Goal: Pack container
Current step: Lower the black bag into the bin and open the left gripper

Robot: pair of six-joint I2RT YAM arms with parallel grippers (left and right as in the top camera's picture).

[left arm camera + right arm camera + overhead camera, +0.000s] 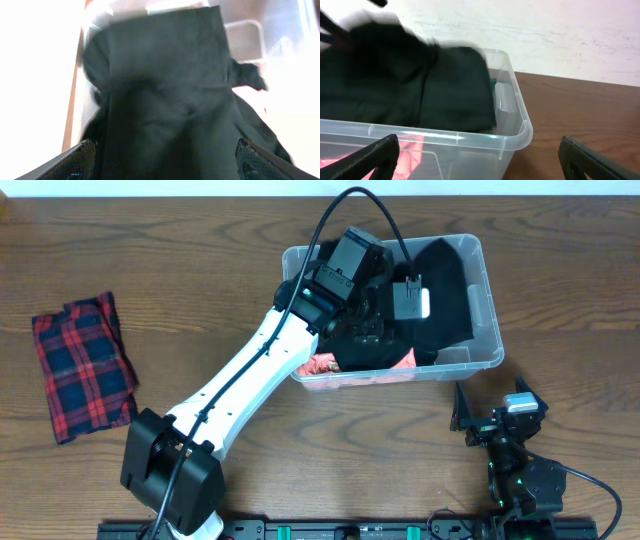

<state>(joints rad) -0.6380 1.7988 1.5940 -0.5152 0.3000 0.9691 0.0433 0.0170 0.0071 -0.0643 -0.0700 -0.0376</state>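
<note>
The clear plastic container (493, 330) stands at the back middle of the table. A black garment (445, 290) fills most of it, and a pink cloth (325, 365) shows at its front wall. My left gripper (375, 320) is above the container, right over the black garment (165, 75). Its fingers (165, 155) are spread wide open with the cloth between and below them. My right gripper (490, 408) is open and empty in front of the container's right corner (470, 136). The right wrist view also shows the black garment (445, 90) and the pink cloth (410, 155).
A folded red and blue plaid cloth (85, 365) lies on the wooden table at the far left. The left arm (240, 390) stretches diagonally from the front edge to the container. A white wall runs behind the table.
</note>
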